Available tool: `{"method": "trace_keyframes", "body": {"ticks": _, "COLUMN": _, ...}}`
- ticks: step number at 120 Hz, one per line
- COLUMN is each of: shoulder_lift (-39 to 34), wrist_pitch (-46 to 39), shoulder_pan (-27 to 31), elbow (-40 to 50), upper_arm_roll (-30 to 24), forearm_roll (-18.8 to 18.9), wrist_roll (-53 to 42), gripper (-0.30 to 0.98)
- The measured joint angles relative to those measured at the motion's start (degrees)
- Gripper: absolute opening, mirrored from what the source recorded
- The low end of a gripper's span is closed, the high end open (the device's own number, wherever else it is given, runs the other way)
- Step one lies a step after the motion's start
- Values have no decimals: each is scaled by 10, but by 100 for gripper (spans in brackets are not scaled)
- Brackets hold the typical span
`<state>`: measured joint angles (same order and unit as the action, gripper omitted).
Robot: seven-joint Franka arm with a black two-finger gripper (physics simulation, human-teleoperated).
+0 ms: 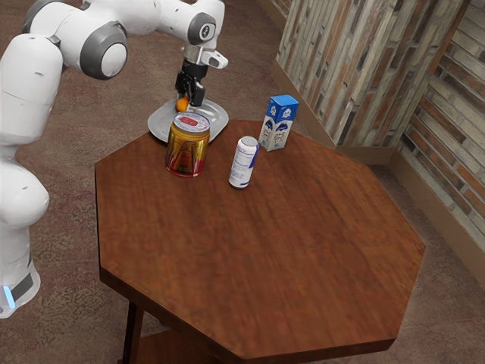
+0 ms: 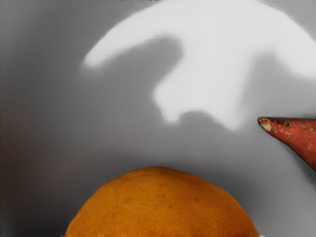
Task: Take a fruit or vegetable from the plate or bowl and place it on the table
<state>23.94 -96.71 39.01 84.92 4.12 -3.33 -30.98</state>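
The gripper [image 1: 190, 94] is low over the grey plate [image 1: 160, 124], at the table's [image 1: 280, 243] edge; the orange [image 1: 182, 104] is right beneath the gripper, over or in the plate, and I cannot tell whether the gripper is spread or pinching it; a red, pointed thing [image 2: 296, 137] lies on the plate near the orange; the tin [image 1: 187, 149] hides part of the plate in the exterior view; toward that view's right stand the white can [image 1: 242, 163], upright, and the blue and white carton [image 1: 279, 123], near the table's edge
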Motion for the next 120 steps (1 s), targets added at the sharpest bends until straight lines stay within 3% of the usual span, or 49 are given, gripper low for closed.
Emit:
{"method": "trace_keyframes", "body": {"ticks": 29, "shoulder_lift": -21, "wrist_pitch": 1, "shoulder_pan": -1, "elbow": -11, "upper_arm_roll": 0, "forearm_roll": 2, "wrist_roll": 7, "gripper": 35}}
{"method": "trace_keyframes", "body": {"ticks": 52, "shoulder_lift": -59, "wrist_pitch": 39, "shoulder_pan": -10, "elbow": -71, "upper_arm_roll": -4, "forearm_roll": 3, "wrist_roll": 12, "gripper": 36}}
{"method": "trace_keyframes", "body": {"ticks": 92, "shoulder_lift": -119, "wrist_pitch": 97, "shoulder_pan": 40, "elbow": -76, "upper_arm_roll": -232, "forearm_roll": 42, "wrist_roll": 45, "gripper": 35}}
{"method": "trace_keyframes", "body": {"ticks": 109, "shoulder_lift": -138, "wrist_pitch": 135, "shoulder_pan": 58, "elbow": -138, "upper_arm_roll": -283, "forearm_roll": 68, "wrist_roll": 66, "gripper": 37}}
{"method": "trace_keyframes", "body": {"ticks": 120, "shoulder_lift": -138, "wrist_pitch": 151, "shoulder_pan": 61, "elbow": -145, "upper_arm_roll": -343, "forearm_roll": 77, "wrist_roll": 79, "gripper": 35}}
